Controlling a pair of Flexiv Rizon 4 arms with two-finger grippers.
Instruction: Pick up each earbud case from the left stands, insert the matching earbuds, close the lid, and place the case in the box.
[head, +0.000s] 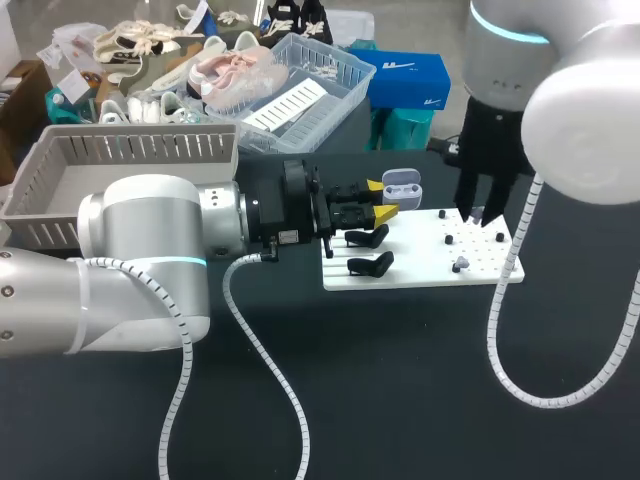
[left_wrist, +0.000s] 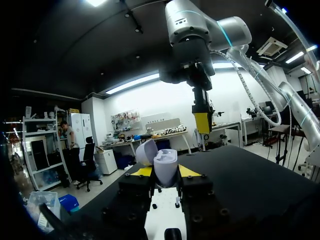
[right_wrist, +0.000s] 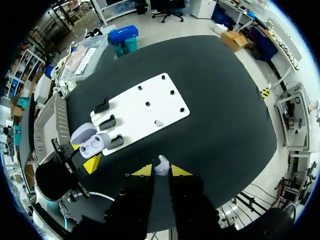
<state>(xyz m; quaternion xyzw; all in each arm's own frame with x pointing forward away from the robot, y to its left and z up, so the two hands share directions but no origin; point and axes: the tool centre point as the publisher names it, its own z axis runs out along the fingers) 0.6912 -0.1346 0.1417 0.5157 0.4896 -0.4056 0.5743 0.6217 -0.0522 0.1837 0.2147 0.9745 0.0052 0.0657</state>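
Step in hand: seating the earbuds in the opened case. My left gripper (left_wrist: 165, 172) pinches the earbud case (left_wrist: 166, 162) between its two yellow tips, one on either flank, with the lid (left_wrist: 146, 151) swung back and both wells facing up. The case is held off the desk, over the stand end of the white board (head: 420, 255), near that board's far corner. Three black stands (right_wrist: 107, 121) along that end are bare. My right gripper (right_wrist: 161, 171) hangs above the desk, just off the board's long edge, its tips pressed on one earbud (right_wrist: 161, 162). A second earbud (right_wrist: 158, 122) lies on the board among the pegs at its other end. The grey box (head: 60, 175) sits at the desk's far-left corner. By my judgement the task is at an early-to-middle stage for this case: no bud is seated and the lid is open. The next move calls for carrying the held bud across to the case, matching it to the correct well, and lowering it stem-first without knocking the lid.
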